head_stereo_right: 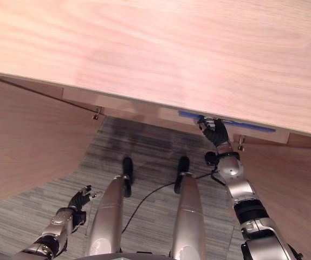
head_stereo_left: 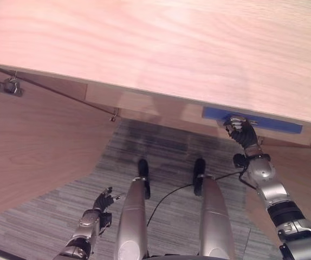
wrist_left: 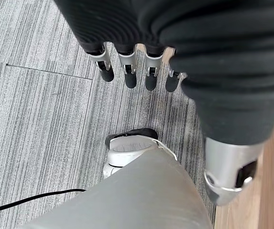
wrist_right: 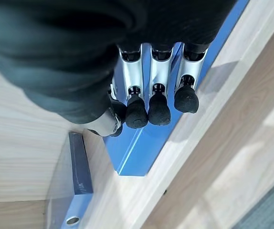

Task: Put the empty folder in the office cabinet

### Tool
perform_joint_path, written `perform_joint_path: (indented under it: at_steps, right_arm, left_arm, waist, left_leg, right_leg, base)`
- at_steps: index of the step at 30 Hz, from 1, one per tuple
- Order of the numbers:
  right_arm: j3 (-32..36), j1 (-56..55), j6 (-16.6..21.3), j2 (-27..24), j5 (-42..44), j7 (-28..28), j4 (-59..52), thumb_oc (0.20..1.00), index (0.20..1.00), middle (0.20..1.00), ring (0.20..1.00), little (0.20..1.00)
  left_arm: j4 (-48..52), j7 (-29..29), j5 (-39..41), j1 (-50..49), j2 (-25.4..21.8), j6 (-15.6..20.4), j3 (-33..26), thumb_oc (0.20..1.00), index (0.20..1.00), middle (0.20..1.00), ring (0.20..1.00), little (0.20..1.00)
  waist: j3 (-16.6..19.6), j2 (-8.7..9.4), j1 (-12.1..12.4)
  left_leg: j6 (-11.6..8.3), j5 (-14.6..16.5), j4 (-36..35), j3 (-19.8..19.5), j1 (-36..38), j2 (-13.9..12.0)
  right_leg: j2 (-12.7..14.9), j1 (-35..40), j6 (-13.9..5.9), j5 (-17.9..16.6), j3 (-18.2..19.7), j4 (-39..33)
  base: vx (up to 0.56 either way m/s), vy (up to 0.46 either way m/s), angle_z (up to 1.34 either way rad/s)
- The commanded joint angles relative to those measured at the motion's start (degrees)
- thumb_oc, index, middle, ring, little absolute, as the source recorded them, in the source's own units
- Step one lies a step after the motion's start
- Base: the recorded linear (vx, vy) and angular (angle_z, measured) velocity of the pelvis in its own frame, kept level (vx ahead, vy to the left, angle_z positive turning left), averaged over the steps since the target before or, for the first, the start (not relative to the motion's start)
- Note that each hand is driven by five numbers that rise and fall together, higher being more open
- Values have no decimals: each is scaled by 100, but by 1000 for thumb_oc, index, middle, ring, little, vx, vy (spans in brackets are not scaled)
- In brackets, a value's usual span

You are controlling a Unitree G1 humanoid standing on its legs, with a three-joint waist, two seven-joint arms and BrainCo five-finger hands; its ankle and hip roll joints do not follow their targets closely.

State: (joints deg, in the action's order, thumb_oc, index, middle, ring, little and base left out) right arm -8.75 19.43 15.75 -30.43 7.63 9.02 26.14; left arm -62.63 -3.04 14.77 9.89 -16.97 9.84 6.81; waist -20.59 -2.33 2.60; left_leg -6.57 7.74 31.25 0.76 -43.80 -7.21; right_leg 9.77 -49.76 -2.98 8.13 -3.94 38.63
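Right robot hand (head_stereo_left: 243,131) reaches under wooden worktop (head_stereo_left: 161,43), fingers (wrist_right: 149,102) curled onto blue folder (head_stereo_left: 274,123) lying flat on cabinet shelf (wrist_right: 213,90). Folder likely light, stiff, slick; edge grip suits. Left robot hand (wrist_left: 132,71) relaxed, empty, above carpet (wrist_left: 36,119).

My right robot hand (wrist_right: 149,90) has silver fingers with dark rounded tips; a dark ribbed cover wraps its back and wrist, above a silver-grey forearm.
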Motion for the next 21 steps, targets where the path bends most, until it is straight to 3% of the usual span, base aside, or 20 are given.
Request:
perform_joint_path:
  at_steps: [1,16,21]
  right_arm:
    - [67,-147,171,-52,139,130,-146,200,200,200,200,200]
    - [548,686,202,-432,456,511,808,200,200,200,200,200]
    - [589,1244,202,-803,643,586,1197,200,200,200,200,200]
  left_arm:
    - [-17,8,67,-454,-207,74,187,1000,1000,1000,1000,1000]
    - [165,-98,141,-562,-359,69,362,1000,1000,1000,1000,1000]
    - [214,-154,162,-581,-487,70,437,1000,1000,1000,1000,1000]
  waist:
    - [321,-284,-55]
    - [338,-360,80]
    - [342,-389,156]
  left_leg:
    - [305,-208,-301,-231,-215,212]
    - [309,-181,-207,-290,-281,229]
    - [308,-175,-175,-299,-319,242]
  right_leg:
    - [-105,353,-264,471,-111,-89]
    - [-92,318,-262,558,-130,10]
    - [-88,300,-260,580,-136,37]
  base:
    - [0,0,0]
    - [8,-8,3]
    - [2,-3,1]
